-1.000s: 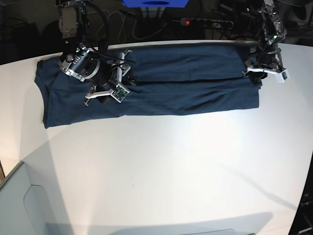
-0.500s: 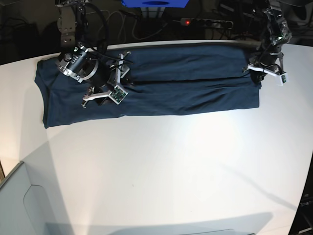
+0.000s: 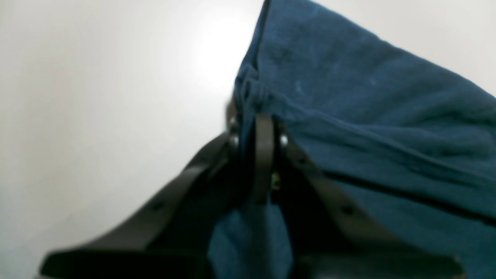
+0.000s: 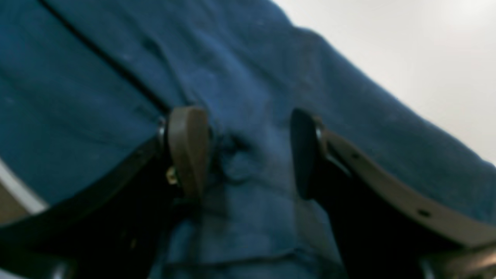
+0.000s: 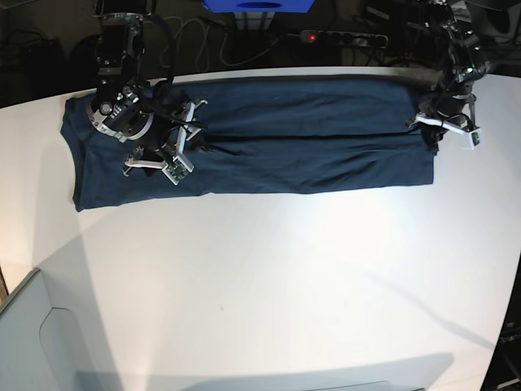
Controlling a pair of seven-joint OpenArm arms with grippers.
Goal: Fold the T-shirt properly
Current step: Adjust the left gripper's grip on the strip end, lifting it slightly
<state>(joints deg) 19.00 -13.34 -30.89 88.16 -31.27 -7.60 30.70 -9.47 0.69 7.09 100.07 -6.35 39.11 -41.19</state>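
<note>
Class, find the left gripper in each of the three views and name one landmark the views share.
Base: the left gripper sits far right, at the T-shirt's end.
Left wrist: lower centre, shut on a fabric edge.
Right wrist: not in it.
Shared landmark: the dark fold line along the T-shirt.

1 T-shirt (image 5: 301, 138), 2 claws, left claw (image 5: 444, 130), right claw (image 5: 181, 140), 1 table (image 5: 285, 285)

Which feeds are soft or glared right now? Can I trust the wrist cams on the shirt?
Left wrist: blurred, bright glare on the table; left gripper reads pinched on the T-shirt. Right wrist: soft throughout, fingers apart over cloth. Base: sharp, mild glare mid-table, long shadows lower right.
</note>
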